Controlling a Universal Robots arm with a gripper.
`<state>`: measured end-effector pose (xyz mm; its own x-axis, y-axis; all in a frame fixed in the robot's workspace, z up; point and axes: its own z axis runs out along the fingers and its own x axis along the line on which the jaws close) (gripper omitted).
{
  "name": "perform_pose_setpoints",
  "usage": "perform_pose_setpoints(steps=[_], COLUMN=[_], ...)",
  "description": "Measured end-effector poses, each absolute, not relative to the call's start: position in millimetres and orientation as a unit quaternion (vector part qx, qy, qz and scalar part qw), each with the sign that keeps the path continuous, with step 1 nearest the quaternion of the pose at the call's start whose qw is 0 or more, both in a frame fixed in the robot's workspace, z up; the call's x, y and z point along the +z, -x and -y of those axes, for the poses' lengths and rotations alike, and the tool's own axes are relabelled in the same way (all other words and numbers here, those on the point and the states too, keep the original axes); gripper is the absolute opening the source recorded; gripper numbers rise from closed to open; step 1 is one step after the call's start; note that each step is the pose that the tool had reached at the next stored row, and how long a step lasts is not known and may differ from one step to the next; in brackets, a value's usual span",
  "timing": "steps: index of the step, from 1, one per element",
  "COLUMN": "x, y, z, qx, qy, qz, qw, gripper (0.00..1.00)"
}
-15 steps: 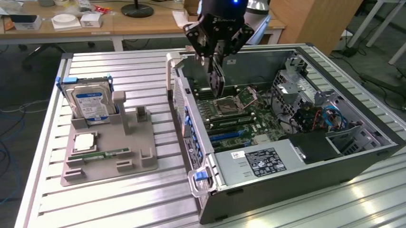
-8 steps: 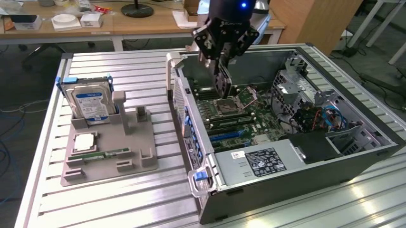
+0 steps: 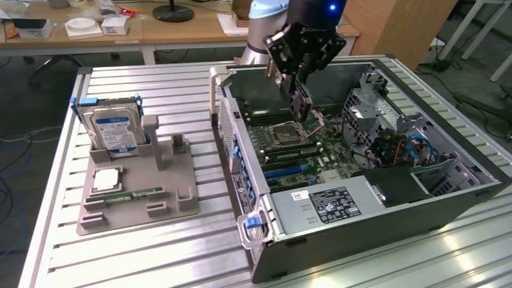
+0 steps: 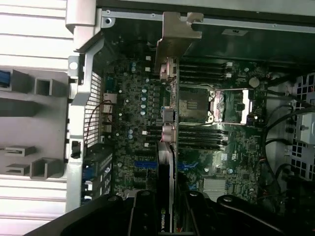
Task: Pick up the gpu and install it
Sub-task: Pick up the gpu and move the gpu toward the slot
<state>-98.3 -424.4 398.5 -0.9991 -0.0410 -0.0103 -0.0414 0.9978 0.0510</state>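
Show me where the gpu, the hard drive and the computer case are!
gpu (image 3: 297, 101), exterior view, on its dark flat face.
hard drive (image 3: 114, 129), exterior view, on its blue-white label.
computer case (image 3: 376, 237), exterior view, on its dark outer side wall.

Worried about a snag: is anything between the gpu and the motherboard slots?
Nothing visible. The pincer holds the gpu above the motherboard, and the blue slots lie bare; the cables sit off toward the exterior view's right.
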Motion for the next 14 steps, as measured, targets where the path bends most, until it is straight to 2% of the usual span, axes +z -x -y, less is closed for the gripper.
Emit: perform_pose_setpoints(steps=[14], x=[393.8], y=[71.4], z=[423.4], qx=[0.026], qy=[-0.002], qz=[-1.0], qw=[0.005], gripper=[0.26])
